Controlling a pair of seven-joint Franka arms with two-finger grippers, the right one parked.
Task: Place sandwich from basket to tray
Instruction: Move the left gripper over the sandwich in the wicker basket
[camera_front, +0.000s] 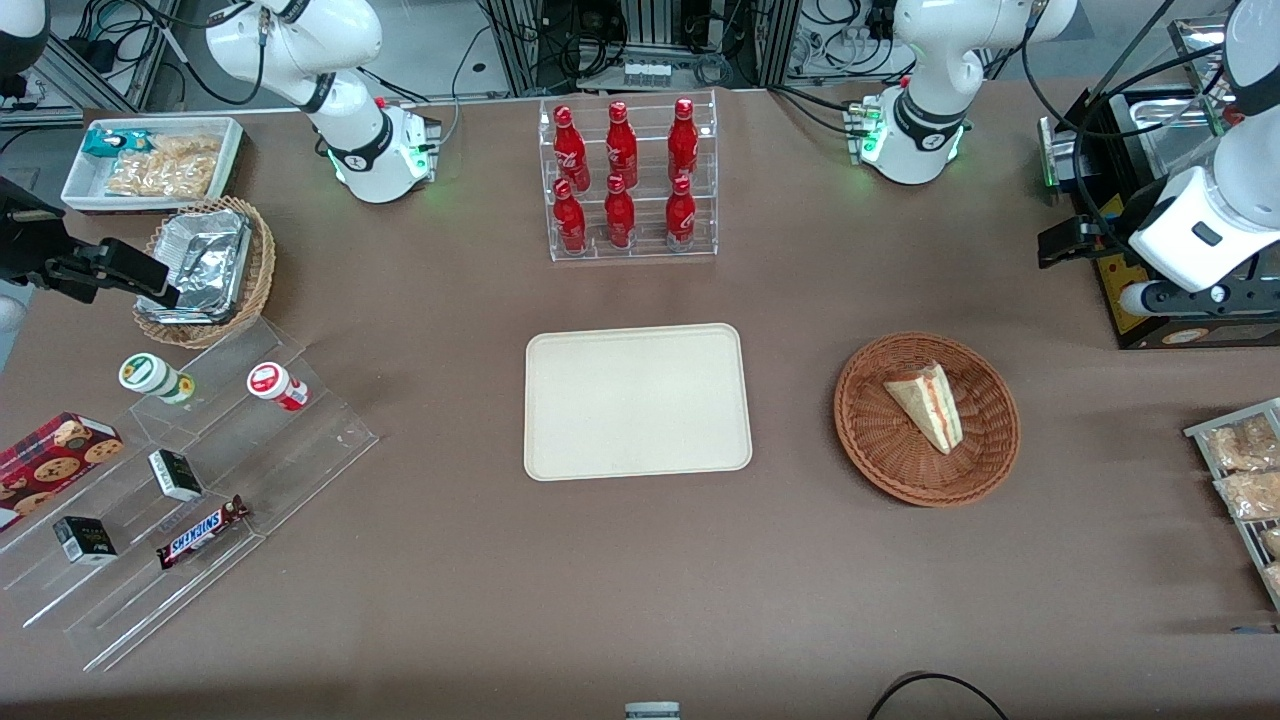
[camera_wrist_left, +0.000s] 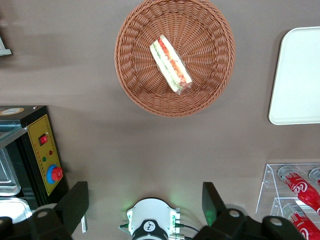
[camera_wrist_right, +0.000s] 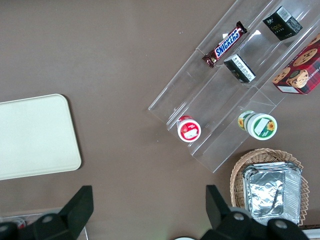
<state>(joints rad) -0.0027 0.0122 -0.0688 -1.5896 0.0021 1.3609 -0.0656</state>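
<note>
Now the spread hand (camera_wrist_left: 145, 202) hangs well apart from the basket (camera_front: 985, 445); next it must descend onto the sandwich (camera_front: 925, 403), before the tray (camera_front: 637, 400).

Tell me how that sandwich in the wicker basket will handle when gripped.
The sandwich looks like soft bread in clear wrap, so likely squashy and slippery. Lying flat in the basket, it shouldn't roll. The gripper, jaws open, hangs above the table away from it.

front overhead, wrists downward, tray (camera_front: 637, 402) shared
</note>
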